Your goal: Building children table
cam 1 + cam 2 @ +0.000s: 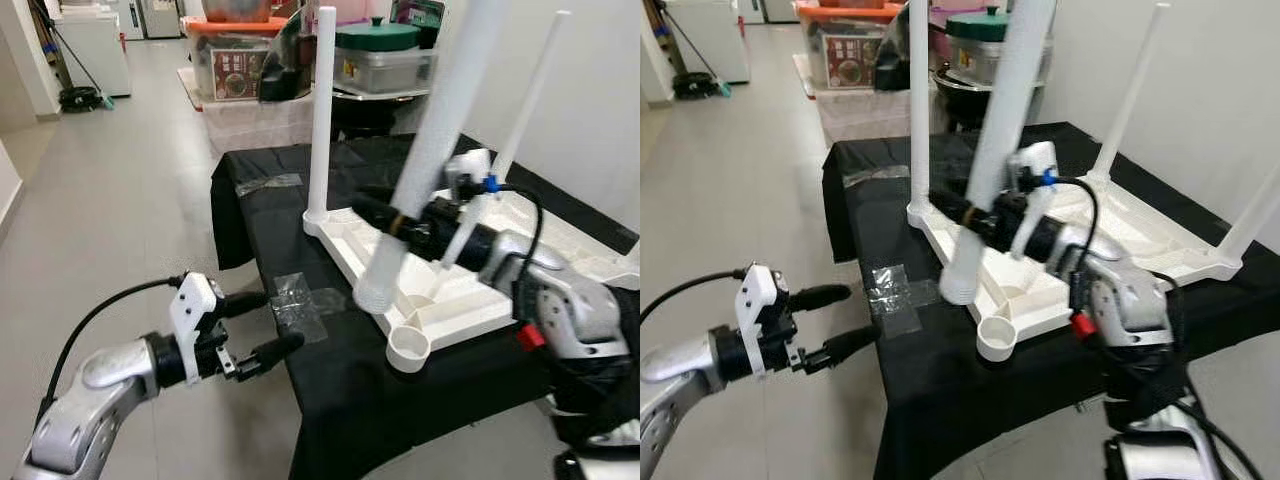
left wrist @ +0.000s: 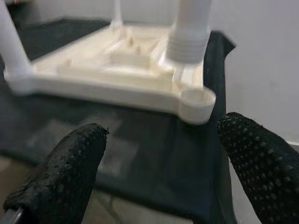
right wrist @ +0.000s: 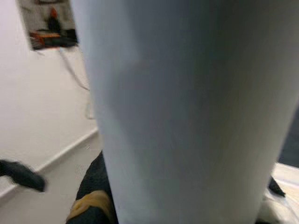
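Note:
A white children's table top [image 1: 470, 300] lies upside down on a black-clothed table [image 1: 350, 400]. One white leg [image 1: 322, 110] stands upright in its far left corner, and another leg [image 1: 530, 90] stands at the far right. My right gripper [image 1: 395, 222] is shut on a loose white leg [image 1: 420, 160]. That leg is tilted, and its ribbed lower end hangs just above and behind the empty round socket [image 1: 408, 350] at the near corner. My left gripper [image 1: 280, 320] is open beside the cloth's front left edge, facing the socket [image 2: 196, 102].
Clear tape patches [image 1: 300, 305] stick to the cloth near the left gripper. Storage boxes and a green-lidded pot [image 1: 380, 45] stand behind the table. Open grey floor [image 1: 120, 200] stretches to the left, and a white wall [image 1: 590, 80] runs along the right.

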`<state>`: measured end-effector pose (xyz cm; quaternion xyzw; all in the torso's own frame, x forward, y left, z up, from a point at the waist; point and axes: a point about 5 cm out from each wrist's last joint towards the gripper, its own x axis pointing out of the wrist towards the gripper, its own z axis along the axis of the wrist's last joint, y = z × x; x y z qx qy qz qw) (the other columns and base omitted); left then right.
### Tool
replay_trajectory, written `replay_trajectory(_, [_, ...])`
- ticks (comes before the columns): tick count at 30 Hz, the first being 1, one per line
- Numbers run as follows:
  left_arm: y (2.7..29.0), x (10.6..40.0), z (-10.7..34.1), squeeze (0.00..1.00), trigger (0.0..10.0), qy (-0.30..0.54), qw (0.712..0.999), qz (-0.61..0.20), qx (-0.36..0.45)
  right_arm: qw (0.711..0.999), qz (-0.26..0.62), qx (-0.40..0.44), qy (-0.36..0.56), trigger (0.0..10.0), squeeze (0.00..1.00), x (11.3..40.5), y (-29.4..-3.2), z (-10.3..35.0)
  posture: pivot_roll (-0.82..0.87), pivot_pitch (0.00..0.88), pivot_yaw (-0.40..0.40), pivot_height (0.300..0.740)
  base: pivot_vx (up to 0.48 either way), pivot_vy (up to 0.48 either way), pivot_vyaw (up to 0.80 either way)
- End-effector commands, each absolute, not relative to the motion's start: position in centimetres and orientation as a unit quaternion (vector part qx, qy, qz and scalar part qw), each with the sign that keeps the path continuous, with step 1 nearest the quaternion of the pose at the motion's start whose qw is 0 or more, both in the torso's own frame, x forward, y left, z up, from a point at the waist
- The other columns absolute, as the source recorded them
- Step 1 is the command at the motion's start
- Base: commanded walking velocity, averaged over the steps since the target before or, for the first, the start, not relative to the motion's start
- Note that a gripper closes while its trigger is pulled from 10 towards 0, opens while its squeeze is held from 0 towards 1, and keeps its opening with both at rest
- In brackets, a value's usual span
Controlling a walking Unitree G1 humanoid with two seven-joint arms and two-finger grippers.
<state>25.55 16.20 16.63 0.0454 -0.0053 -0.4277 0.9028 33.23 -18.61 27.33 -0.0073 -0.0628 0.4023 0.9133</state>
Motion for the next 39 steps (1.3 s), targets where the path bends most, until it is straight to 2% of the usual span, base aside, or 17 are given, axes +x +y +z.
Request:
replay_trajectory(1, [15.9,25.5,16.4,0.73,10.0,-0.006,0.908,-0.416,0.053,0.914,0.4,-0.015,-0.07,0.0,0.0,33.1,-18.9,27.1,0.05,0.0,-0.044,0.74,0.0,0.0,0.0])
replay_trajectory(3, [15.9,25.5,16.4,0.73,10.0,-0.006,0.908,-0.416,0.053,0.914,0.4,-0.015,-0.07,0.0,0.0,33.1,-18.9,27.1,0.05,0.0,-0.044,0.74,0.0,0.0,0.0])
replay_trajectory(4, [15.8,25.7,16.3,0.13,10.0,-0.008,0.915,-0.401,0.049,0.913,0.401,-0.013,-0.068,0.0,0.0,33.0,-18.9,26.6,0.05,0.0,-0.045,0.74,0.0,0.0,0.0])
replay_trajectory(5, [15.8,25.7,16.3,0.13,10.0,-0.008,0.915,-0.401,0.049,0.913,0.401,-0.013,-0.068,0.0,0.0,33.0,-18.9,26.6,0.05,0.0,-0.045,0.74,0.0,0.0,0.0])
replay_trajectory(6, [15.7,25.8,16.2,0.0,10.0,-0.009,0.925,-0.379,0.04,0.912,0.404,-0.013,-0.063,0.0,0.0,32.8,-18.8,25.7,0.05,0.0,-0.044,0.74,0.0,0.0,0.0])
replay_trajectory(9, [15.5,25.7,15.9,0.0,10.0,-0.01,0.934,-0.357,0.023,0.91,0.411,-0.008,-0.055,0.0,0.0,32.5,-18.5,24.1,0.05,0.0,-0.045,0.74,0.0,0.0,0.0])
replay_trajectory(16, [15.0,25.1,15.7,0.0,10.0,-0.009,0.934,-0.356,-0.001,0.898,0.438,-0.007,-0.042,0.0,0.0,32.3,-18.1,22.0,0.07,0.0,-0.047,0.74,0.0,0.0,0.0])
replay_trajectory(25, [15.5,24.6,15.8,0.0,10.0,-0.007,0.939,-0.343,0.001,0.907,0.418,-0.027,-0.046,0.0,0.0,33.4,-19.4,21.8,0.08,0.0,-0.051,0.74,0.0,0.0,0.0])
replay_trajectory(39, [15.4,24.7,15.6,0.0,10.0,-0.002,0.939,-0.343,0.0,0.921,0.385,-0.019,-0.053,0.0,0.0,32.6,-21.6,21.6,0.06,0.0,-0.032,0.74,0.0,0.0,0.0])
